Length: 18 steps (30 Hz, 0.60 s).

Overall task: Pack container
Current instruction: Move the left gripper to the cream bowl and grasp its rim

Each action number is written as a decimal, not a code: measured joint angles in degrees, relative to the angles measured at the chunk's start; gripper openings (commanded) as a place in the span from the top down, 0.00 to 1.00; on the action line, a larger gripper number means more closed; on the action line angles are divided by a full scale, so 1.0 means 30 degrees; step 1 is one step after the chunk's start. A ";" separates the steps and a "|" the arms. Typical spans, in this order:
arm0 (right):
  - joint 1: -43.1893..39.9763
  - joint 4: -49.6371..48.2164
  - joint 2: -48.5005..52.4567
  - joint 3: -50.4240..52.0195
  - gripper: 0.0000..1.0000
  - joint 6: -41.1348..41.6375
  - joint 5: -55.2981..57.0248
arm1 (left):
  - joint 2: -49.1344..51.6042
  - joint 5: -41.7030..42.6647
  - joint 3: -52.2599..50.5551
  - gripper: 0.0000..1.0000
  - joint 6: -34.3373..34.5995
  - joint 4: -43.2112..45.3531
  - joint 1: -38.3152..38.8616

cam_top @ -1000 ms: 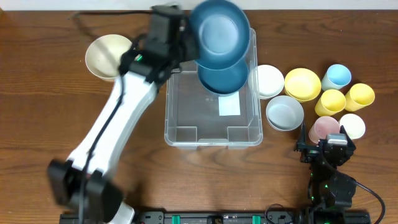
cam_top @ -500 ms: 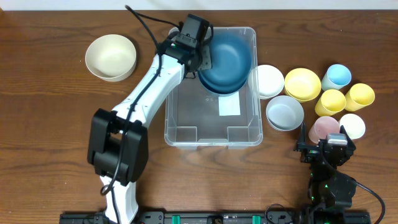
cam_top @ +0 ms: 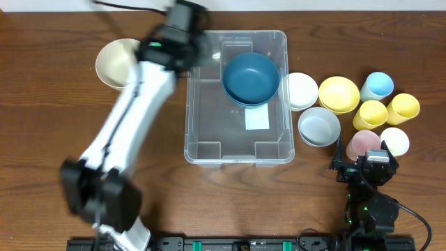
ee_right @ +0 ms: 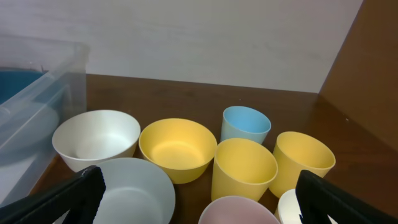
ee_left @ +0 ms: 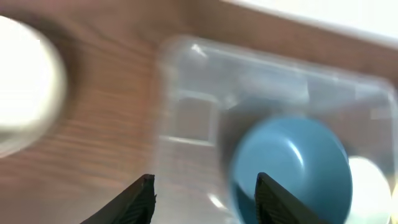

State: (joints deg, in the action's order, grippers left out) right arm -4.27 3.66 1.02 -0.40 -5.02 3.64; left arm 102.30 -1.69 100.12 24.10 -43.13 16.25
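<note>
Ideally the left fingers [ee_left: 138,200], spread and empty, should straddle the rim of the cream round bowl [cam_top: 108,66] left of the large clear rectangular plastic container [cam_top: 187,125] squarely.

The clear container [cam_top: 212,118] is showing a white label [cam_top: 256,118] and a teal-blue bowl [cam_top: 251,78] against the brown wood-grain table [cam_top: 42,139]. A cream bowl [cam_top: 108,64] is sitting upper left; a yellow bowl [cam_top: 339,94], light-blue cup [cam_top: 377,86] and pink cup [cam_top: 364,144] are sitting right.

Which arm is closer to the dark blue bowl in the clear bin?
Left. The left gripper hovers at the bin's far-left corner, beside the blue bowl; the right gripper sits far off, past the cups.
</note>
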 measured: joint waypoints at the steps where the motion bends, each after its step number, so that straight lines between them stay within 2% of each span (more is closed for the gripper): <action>1: 0.0007 0.0000 0.0000 0.0000 0.01 0.0000 0.0000 | -0.0619 -0.0313 0.0168 0.46 0.0000 -0.0452 -0.0707; 5: 0.0007 0.0000 0.0000 0.0000 0.01 0.0000 0.0000 | -0.2004 -0.1253 0.0539 0.41 -0.0044 -0.2397 -0.3781; 9: 0.0000 0.0000 0.0000 0.0000 0.01 0.0000 0.0000 | -0.1734 -0.1705 0.0488 0.20 -0.0073 -0.3490 -0.6426; 14: 0.0000 0.0007 0.0000 0.0000 0.01 0.0000 -0.0007 | -0.0648 -0.1275 -0.0386 0.12 0.0444 -0.3483 -0.8874; 18: 0.0000 0.0000 0.0000 0.0000 0.01 0.0000 0.0000 | 0.0896 0.0189 -0.0699 0.09 0.0525 -0.3453 -0.9865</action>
State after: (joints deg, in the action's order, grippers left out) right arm -4.27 3.66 1.02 -0.40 -5.02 3.64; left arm 104.99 -1.13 98.02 25.67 -53.49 -13.34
